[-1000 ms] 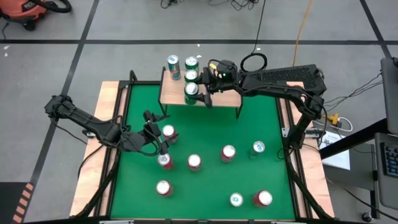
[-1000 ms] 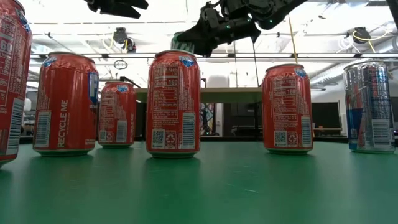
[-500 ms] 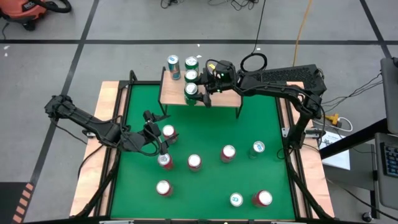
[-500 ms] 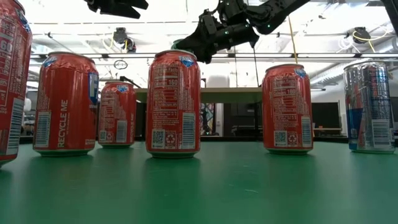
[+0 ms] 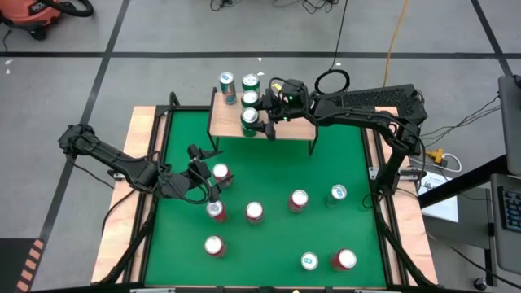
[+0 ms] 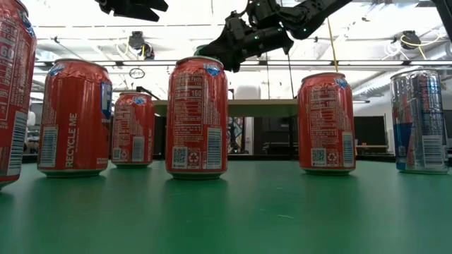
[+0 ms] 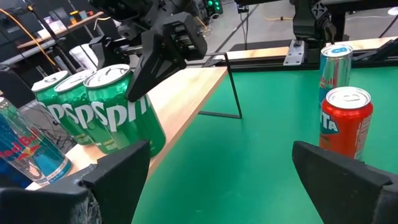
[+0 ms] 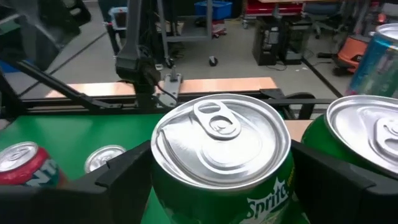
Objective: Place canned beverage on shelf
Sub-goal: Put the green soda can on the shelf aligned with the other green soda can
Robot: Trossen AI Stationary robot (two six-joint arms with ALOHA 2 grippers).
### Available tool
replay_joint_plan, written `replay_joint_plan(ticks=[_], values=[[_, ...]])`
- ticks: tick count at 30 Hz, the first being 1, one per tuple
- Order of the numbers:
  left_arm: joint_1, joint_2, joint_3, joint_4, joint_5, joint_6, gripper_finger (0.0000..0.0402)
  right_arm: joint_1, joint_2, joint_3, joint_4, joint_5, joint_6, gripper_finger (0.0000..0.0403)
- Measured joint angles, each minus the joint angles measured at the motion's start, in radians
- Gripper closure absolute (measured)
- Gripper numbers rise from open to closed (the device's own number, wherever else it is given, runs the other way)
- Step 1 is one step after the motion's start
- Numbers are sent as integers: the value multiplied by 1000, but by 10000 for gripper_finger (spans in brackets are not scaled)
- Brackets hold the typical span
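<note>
Green table (image 5: 326, 236) under everything, shelf (image 5: 293, 130) standing at its far edge. Loose cans scattered in front of the shelf.

Right gripper (image 5: 264, 120) reaching in over the shelf and straddling the green can (image 8: 221, 140) at the shelf's front edge. Fingers (image 8: 118, 180) flanking the can on both sides, spread a little wider than a second ago, and shifted slightly along the shelf since then. Looks like a grip letting go rather than one taking hold. Cannot tell from these views whether the pads are fully clear of the can wall.

Green can upright on the plank, just beside two other green cans (image 5: 250, 91) in a row running toward the shelf's back, a blue can (image 5: 226, 82) at the shelf's far left corner.

Placement probably as good as done; next likely a straight withdrawal, with care not to clip the can off the front edge.

Left gripper (image 7: 217, 174) waiting front-left of the shelf, jaws wide and empty, near a red can (image 5: 220, 172).
</note>
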State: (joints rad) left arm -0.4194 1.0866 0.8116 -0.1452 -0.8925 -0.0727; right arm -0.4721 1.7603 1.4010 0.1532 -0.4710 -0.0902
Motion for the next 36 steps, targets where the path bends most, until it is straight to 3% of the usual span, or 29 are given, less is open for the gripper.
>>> replay_joint_plan(ticks=[36], values=[[-2, 0, 0, -4, 4, 0, 17, 2, -2, 1, 9, 4, -8, 71]])
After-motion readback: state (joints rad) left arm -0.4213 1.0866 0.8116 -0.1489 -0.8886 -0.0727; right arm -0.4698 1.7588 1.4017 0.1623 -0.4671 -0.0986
